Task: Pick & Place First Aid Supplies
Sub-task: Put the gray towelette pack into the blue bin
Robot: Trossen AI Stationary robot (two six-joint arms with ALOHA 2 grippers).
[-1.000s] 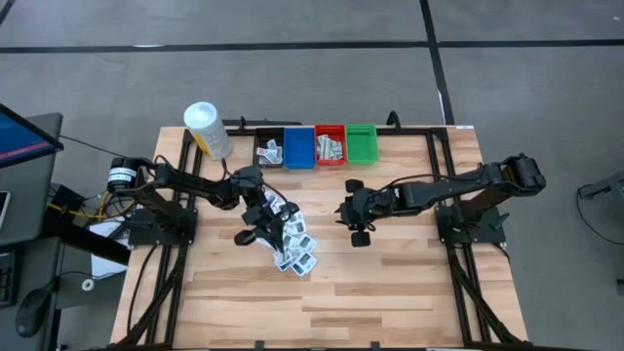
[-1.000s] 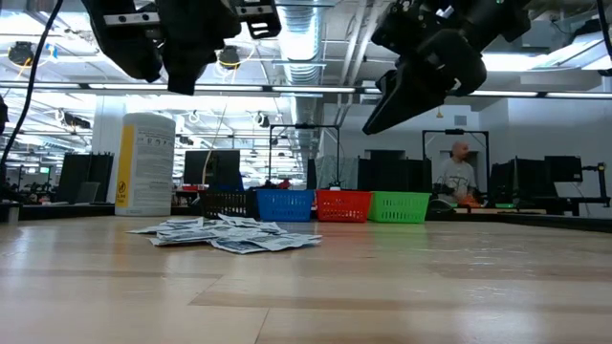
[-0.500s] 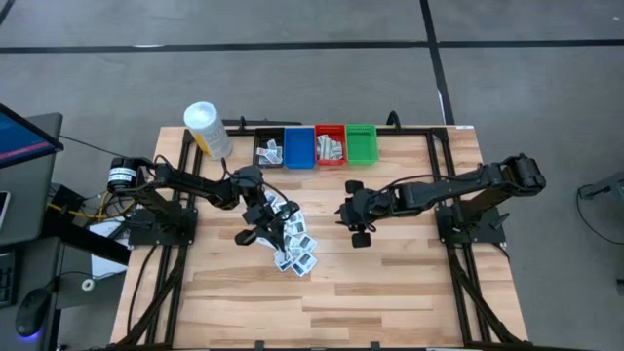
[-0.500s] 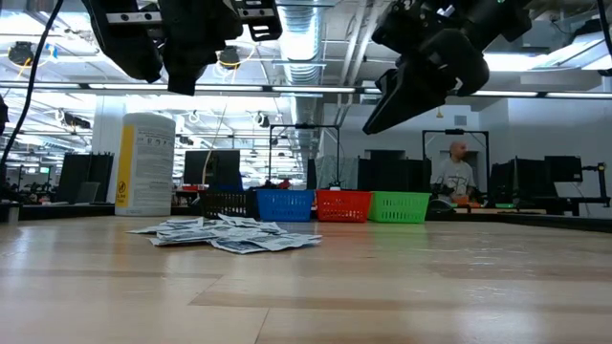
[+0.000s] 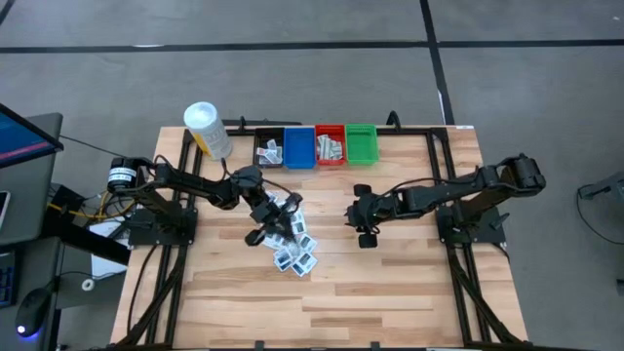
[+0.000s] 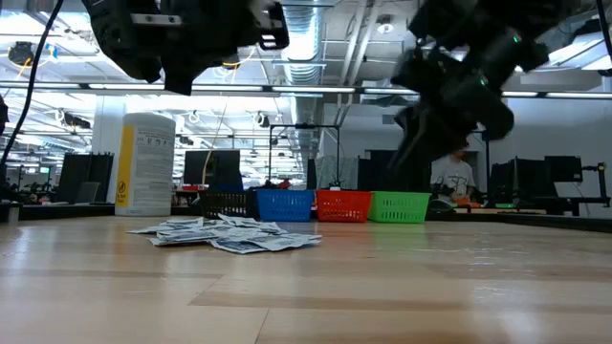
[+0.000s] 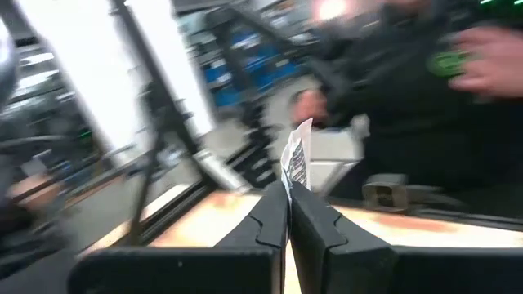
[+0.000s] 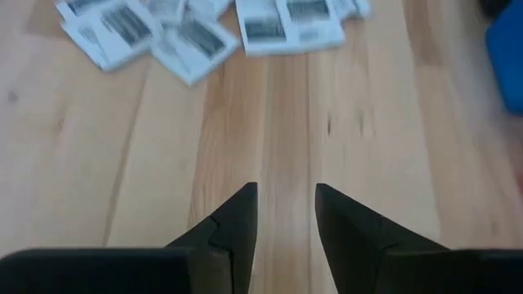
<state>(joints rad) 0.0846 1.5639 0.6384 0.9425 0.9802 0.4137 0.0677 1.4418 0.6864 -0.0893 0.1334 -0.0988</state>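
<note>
On the bench, left to right: a white container with a yellow stripe and a white cap stood at the back left corner; its label text showed in the low view but was too small to read. Next to it ran a row of four bins: black bin, blue bin, red bin, green bin. Some packets already lay in the black and red ones; the blue and green bins looked bare.

The left end effector hung over the near-left edge of the packet pile, fingers pinched together on one small white packet with dark print, lifted clear of the bench. Print unreadable.

The pile itself sat mid-bench, left of centre, still many packets, white with dark marks. No brand legible.

The right end effector hovered right of the pile, apart from it, fingers parted a moderate gap, nothing between them, bare wood under.

Judgement: task partly done. One packet in hand awaiting a bin, most of the pile left to sort.
</note>
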